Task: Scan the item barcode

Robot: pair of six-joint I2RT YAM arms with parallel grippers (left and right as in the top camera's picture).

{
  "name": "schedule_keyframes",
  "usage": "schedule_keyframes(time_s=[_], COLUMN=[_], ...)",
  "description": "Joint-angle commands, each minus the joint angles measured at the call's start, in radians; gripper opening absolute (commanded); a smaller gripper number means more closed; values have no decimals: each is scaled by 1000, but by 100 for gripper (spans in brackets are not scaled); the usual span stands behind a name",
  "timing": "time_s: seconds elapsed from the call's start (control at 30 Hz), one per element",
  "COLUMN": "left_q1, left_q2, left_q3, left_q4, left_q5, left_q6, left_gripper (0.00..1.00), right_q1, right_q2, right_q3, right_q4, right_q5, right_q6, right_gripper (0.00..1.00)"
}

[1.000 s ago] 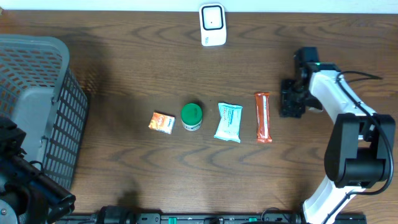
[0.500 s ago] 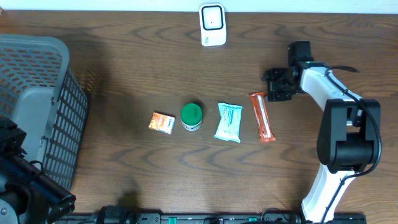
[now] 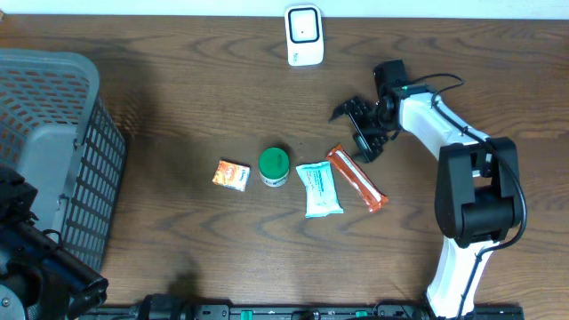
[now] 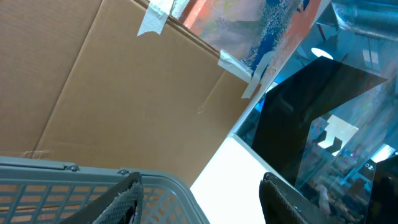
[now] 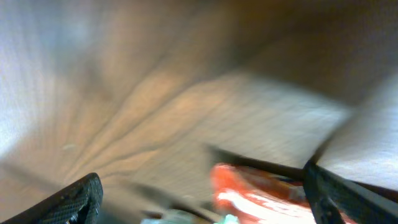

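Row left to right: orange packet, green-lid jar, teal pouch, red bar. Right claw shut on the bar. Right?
Not quite. The right claw is open, not shut on the red bar. The overhead view shows the bar lying free beside it. The order orange packet, green-lid jar, teal pouch, red bar is correct.

1. Table (image 3: pixel 178 80): a row lies across its middle, left to right: small packet (image 3: pixel 232 174), tub (image 3: pixel 274 166), pouch (image 3: pixel 319 188), snack bar (image 3: pixel 356 178).
2. Snack bar: just right of the pouch, lying askew.
3. Scanner (image 3: pixel 303 36): at the far edge, behind the row.
4. Basket (image 3: pixel 53 160): left end, well apart.
5. My right gripper (image 3: pixel 351 135): just behind the bar's far end.
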Motion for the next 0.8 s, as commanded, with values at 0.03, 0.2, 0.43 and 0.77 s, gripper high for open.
schedule_keyframes(time_s=[0.03,0.2,0.43,0.77], left_q1=[-2,-2,-2,-2], left_q2=[-2,-2,-2,-3], left_q3=[-5,-5,-5,-5], left_q4=[3,3,3,3], left_q5=[-3,-2,-2,-2], left_q6=[-5,-5,-5,-5], left_gripper=[61,61,61,61], right_q1=[-56,-88,-51,64], right_q2=[-42,-164,-240,-238], right_q3=[138,218,182,-143], right_q4=[-198,-468,-686,-405], right_q5=[109,229,307,315], right_q6=[-8,257,730,867], right_gripper=[99,99,99,99])
